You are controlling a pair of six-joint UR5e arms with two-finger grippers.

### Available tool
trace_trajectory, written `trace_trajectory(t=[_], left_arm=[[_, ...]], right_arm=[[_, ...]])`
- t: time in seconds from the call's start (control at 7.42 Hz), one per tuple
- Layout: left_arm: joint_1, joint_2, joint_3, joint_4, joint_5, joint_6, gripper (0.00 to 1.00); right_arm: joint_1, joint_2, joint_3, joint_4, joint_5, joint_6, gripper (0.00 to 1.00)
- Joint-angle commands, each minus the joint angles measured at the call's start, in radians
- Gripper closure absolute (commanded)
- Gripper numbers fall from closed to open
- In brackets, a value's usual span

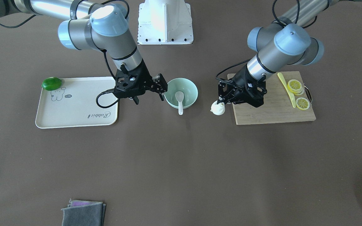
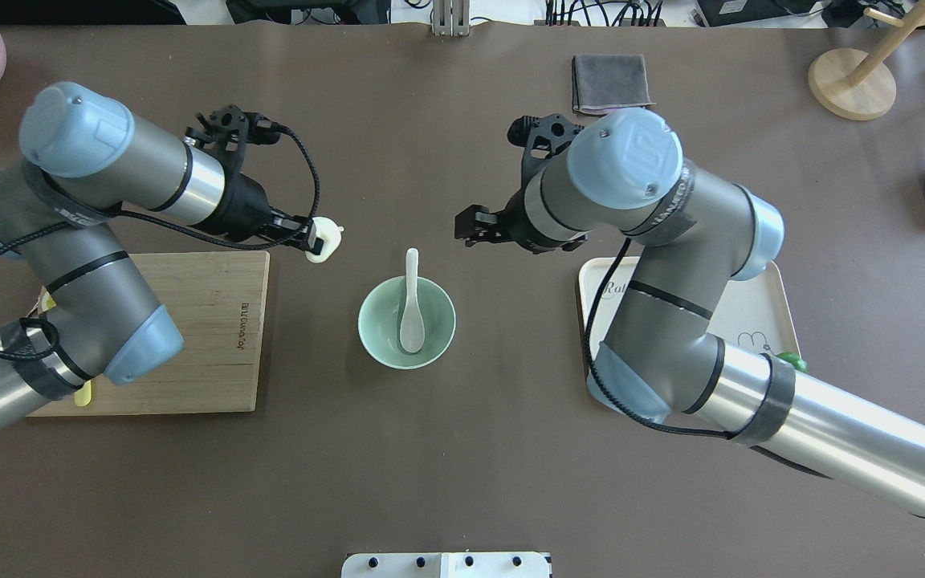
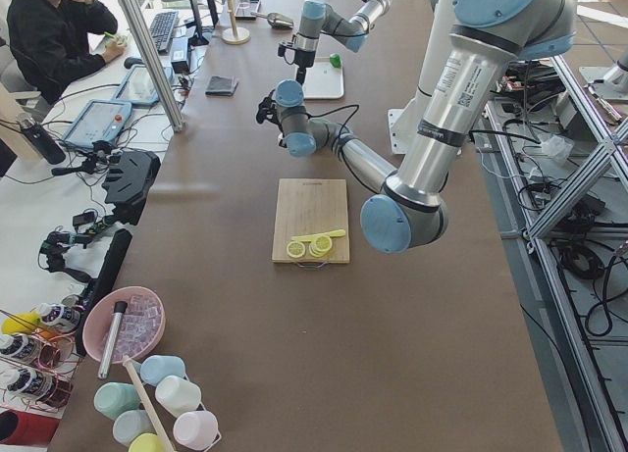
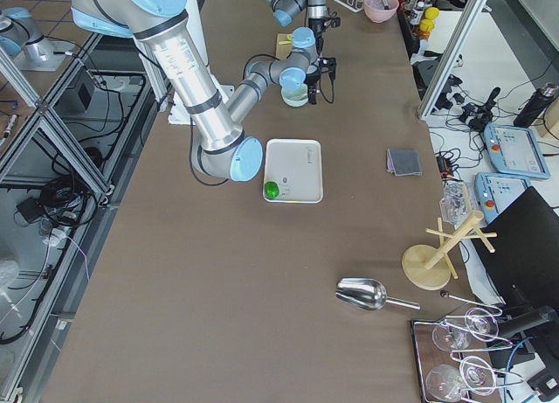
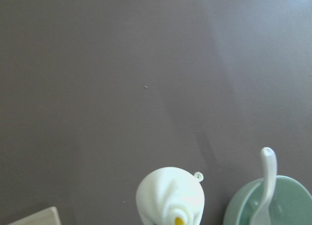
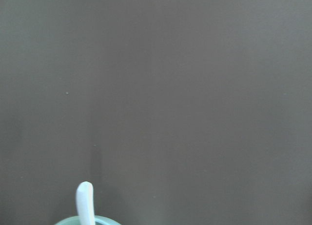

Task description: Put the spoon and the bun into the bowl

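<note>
A small white pleated steamed bun (image 2: 326,241) sits clamped in the left tool (image 2: 314,238), held just past the far right corner of a bamboo cutting board (image 2: 213,337). The round mint-green bowl (image 2: 434,321) it is bound for lies to the right of the bun and nearer the robot, a short way off. The left arm looks best placed for that carry.

The white ceramic-style soup spoon (image 2: 411,309) is already in the bowl. Its long axis runs near to far, with the scoop inside and the handle leaning over the far rim. That leaves the bowl's near and side room open for the bun.

The right tool (image 1: 149,97) hangs just to the right of the bowl, jaws apart and empty.

Yellow lemon slices (image 1: 295,85) and a thin yellow-green knife (image 1: 286,88) lie at the board's left end. A cream rectangular tray (image 1: 74,110) carrying a green lime (image 1: 52,83) sits on the right of the dark brown tabletop (image 2: 462,449), and a folded grey cloth (image 2: 611,80) lies near the table's far edge.
</note>
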Motion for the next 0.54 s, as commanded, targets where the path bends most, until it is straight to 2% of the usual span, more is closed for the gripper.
trace_trajectory(t=[0.0, 0.27, 0.4], left_arm=[[0.104, -0.068, -0.001, 0.003, 0.015, -0.171, 1.0], [0.164, -0.073, 0.001, 0.002, 0.022, -0.213, 1.0], [0.172, -0.071, -0.002, 0.003, 0.039, -0.215, 0.96]], right_arm=[[0.117, -0.135, 0.063, 0.0, 0.135, -0.162, 0.0], [0.154, -0.206, 0.078, 0.003, 0.152, -0.241, 0.0], [0.162, -0.228, 0.105, 0.0, 0.175, -0.245, 0.0]])
